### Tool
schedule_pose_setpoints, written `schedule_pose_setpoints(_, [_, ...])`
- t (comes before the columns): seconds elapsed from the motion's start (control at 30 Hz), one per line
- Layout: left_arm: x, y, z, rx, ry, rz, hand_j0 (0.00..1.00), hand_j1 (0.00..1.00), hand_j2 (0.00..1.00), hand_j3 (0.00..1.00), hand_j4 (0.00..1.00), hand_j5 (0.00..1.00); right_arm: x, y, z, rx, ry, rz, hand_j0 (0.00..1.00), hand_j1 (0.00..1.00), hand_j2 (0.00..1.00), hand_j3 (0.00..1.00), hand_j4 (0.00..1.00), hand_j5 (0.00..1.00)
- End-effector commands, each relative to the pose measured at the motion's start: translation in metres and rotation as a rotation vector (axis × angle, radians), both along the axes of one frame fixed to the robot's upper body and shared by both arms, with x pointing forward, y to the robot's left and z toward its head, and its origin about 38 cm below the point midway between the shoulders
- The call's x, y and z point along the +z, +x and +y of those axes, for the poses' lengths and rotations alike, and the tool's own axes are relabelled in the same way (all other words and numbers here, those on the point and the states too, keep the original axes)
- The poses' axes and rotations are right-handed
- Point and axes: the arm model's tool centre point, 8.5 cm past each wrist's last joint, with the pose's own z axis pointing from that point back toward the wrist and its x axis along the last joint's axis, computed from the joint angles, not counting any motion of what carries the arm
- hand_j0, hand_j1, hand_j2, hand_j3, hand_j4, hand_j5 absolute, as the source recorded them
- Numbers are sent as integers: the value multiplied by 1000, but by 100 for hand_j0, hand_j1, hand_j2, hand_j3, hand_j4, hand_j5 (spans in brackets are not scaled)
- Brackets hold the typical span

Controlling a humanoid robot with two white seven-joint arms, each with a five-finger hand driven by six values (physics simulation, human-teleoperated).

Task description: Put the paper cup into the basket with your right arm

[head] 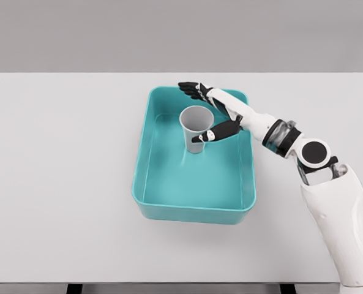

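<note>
A white counter (65,184) fills most of the frame, with a plain grey backdrop across the top. Just right of the frame's centre sits a teal rectangular basket (145,184) with rounded corners and raised walls, its long sides running from the upper part of the frame toward the lower part.

The grey paper cup (195,125) stands upright inside the basket, in its upper half, mouth open toward the top of the frame and its narrower base pointing down to the basket floor. The base actually rests on the floor.

The right arm (328,202) enters from the lower right corner, white with a dark joint at the wrist, and reaches up and left over the basket's right wall. The right hand (215,113) is spread wide around the cup: the dark fingers (190,89) stretch out past the cup's far side near the basket's upper rim, apart from the cup, while the thumb (215,133) lies against or just beside the cup's right side. The hand is loosely open rather than clamped, and a firm hold on the cup is not evident.
</note>
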Motion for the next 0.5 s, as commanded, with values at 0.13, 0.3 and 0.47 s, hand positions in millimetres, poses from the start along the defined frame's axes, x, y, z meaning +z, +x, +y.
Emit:
schedule_pose_setpoints(0.13, [0, 0, 0, 0, 0, 0, 100, 100, 100, 100, 100, 100, 27, -7, -8, 11, 20, -55, 99, 99, 99, 99, 99, 99])
schedule_pose_setpoints(0.3, [0, 0, 0, 0, 0, 0, 100, 100, 100, 100, 100, 100, 78, -23, -47, 38, 102, -131, 99, 99, 99, 99, 99, 99])
schedule_pose_setpoints(0.47, [0, 0, 0, 0, 0, 0, 100, 100, 100, 100, 100, 100, 86, -30, -87, 0, 117, -135, 99, 99, 99, 99, 99, 99])
